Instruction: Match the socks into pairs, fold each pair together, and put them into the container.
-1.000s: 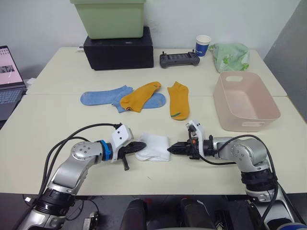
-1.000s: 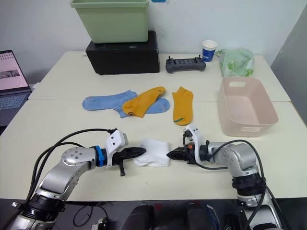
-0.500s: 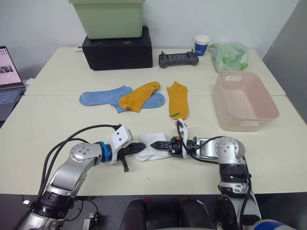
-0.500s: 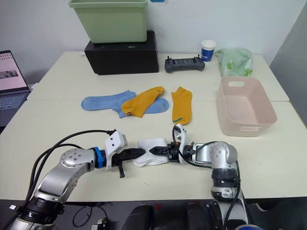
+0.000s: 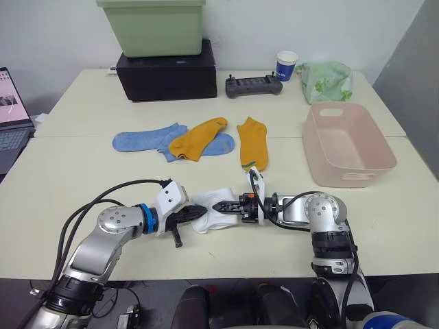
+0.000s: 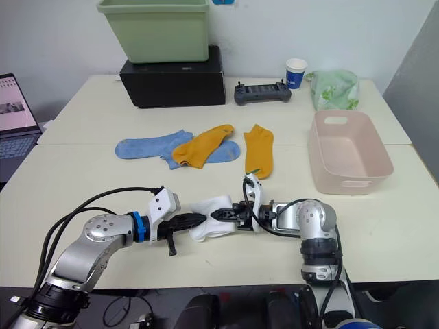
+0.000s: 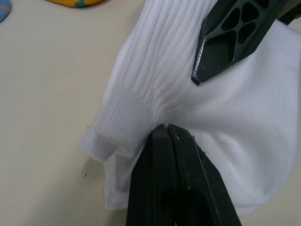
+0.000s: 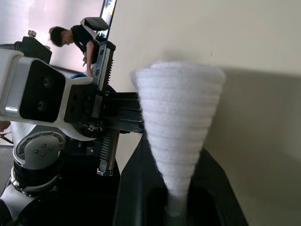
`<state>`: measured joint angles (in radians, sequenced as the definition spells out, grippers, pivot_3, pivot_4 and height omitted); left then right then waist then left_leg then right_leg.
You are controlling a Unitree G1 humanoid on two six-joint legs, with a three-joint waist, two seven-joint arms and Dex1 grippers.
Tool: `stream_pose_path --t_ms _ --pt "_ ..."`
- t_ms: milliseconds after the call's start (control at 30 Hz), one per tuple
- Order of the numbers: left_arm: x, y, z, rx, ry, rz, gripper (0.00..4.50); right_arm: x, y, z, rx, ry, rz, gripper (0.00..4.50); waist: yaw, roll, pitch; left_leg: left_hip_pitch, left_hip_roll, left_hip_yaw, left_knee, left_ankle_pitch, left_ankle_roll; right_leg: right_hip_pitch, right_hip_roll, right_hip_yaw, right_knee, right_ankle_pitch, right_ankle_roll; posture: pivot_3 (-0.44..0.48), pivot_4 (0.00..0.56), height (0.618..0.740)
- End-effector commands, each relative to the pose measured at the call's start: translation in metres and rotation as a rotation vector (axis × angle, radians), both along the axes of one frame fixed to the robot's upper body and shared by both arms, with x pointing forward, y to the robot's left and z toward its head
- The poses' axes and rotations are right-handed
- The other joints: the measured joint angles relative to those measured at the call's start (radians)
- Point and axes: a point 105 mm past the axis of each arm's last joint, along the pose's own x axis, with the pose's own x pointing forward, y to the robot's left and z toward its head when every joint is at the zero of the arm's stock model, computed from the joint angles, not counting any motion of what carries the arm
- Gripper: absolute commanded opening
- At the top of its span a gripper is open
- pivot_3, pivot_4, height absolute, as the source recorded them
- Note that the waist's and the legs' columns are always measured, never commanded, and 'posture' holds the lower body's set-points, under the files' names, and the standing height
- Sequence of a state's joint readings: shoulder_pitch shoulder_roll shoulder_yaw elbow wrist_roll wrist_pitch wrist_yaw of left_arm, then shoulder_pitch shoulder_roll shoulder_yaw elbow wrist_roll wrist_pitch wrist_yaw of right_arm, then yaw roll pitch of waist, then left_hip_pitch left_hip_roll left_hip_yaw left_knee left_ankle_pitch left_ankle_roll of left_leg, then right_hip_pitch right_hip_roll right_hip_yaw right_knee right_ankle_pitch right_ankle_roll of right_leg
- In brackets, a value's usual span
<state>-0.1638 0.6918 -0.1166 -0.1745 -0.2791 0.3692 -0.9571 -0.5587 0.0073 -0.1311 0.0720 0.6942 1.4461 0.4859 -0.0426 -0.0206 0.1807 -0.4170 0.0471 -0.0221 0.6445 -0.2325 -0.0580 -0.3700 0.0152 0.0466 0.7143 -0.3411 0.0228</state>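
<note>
White socks (image 5: 211, 211): soft ribbed knit, bunched into a rumpled mound at the near middle of the cream table (image 5: 82, 164), long axis roughly left-right. Left gripper (image 5: 199, 212) lies low on the table, black fingers pressed together, pinching the mound's left edge; the left wrist view shows a pucker of knit at its tips. Right gripper (image 5: 221, 205) reaches in from the right, its fingers clamped on a fold of the same white knit, drawn up into a ribbed cone in the right wrist view. The two grippers' tips nearly meet over the bundle.

Against a second ago: the right gripper then sat at the bundle's right edge, arm elbowed out to the right; it has since pushed leftward across the socks, and the flat white patch has humped up and narrowed. Left gripper has kept its place.

Farther back, mid-table, a left-right row: light blue socks (image 5: 140, 138), flat, one partly under a mustard-orange sock (image 5: 199, 137) that lies diagonally, toe far-right. Just right of it, apart, the second orange sock (image 5: 254, 142), long axis near-far, green mark at its near end.

Pink tub (image 5: 312, 147): smooth pale plastic, rounded corners, slot handles, at the right, long axis near-far.

Far edge: pale green bin (image 5: 154, 27) atop a black box (image 5: 168, 68), black controller (image 5: 254, 85), blue-and-white paper cup (image 5: 287, 65), crumpled green bag (image 5: 326, 81). Laptop (image 5: 10, 110) at the far left.
</note>
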Motion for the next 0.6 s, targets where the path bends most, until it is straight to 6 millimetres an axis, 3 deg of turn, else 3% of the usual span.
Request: stream_pose_path --t_ms 33,200,267,400,600 --pt "0.000 -0.003 0.012 -0.038 -0.032 -0.021 0.00 0.002 -0.006 -0.004 -0.005 -0.004 -0.029 0.01 0.000 0.000 0.000 0.000 0.000 0.000 0.000 0.000 0.000 0.000 0.000 0.000 0.000 0.000 0.000 0.000 0.150 0.740" --pt "0.000 -0.003 0.049 -0.175 -0.065 -0.011 0.00 0.014 -0.029 0.021 -0.019 -0.181 -0.092 0.01 0.004 0.000 0.001 -0.002 0.000 0.000 0.000 0.000 0.000 -0.001 0.000 0.000 0.000 0.000 0.000 0.000 0.150 0.740" --pt "-0.005 -0.005 0.070 -0.252 -0.053 -0.030 0.39 0.017 -0.040 0.042 -0.010 -0.272 -0.113 0.00 0.007 0.000 0.002 -0.005 0.000 0.000 0.001 0.000 0.000 -0.003 -0.001 -0.001 0.000 0.000 0.000 0.000 0.150 0.740" --pt "-0.010 -0.017 0.102 -0.338 -0.045 -0.079 1.59 0.023 -0.063 0.087 0.030 -0.419 -0.187 0.00 0.008 0.000 0.002 -0.008 0.000 -0.001 0.001 0.000 0.000 -0.005 -0.001 -0.001 -0.002 0.000 0.000 0.000 0.150 0.740" --pt "0.015 -0.060 0.160 -0.446 -0.213 -0.102 3.56 0.037 -0.114 0.160 -0.099 -0.729 -0.325 0.00 0.016 0.000 0.003 -0.008 -0.002 -0.001 0.002 0.000 0.000 -0.004 -0.001 -0.002 -0.002 0.000 0.000 0.000 0.150 0.740"
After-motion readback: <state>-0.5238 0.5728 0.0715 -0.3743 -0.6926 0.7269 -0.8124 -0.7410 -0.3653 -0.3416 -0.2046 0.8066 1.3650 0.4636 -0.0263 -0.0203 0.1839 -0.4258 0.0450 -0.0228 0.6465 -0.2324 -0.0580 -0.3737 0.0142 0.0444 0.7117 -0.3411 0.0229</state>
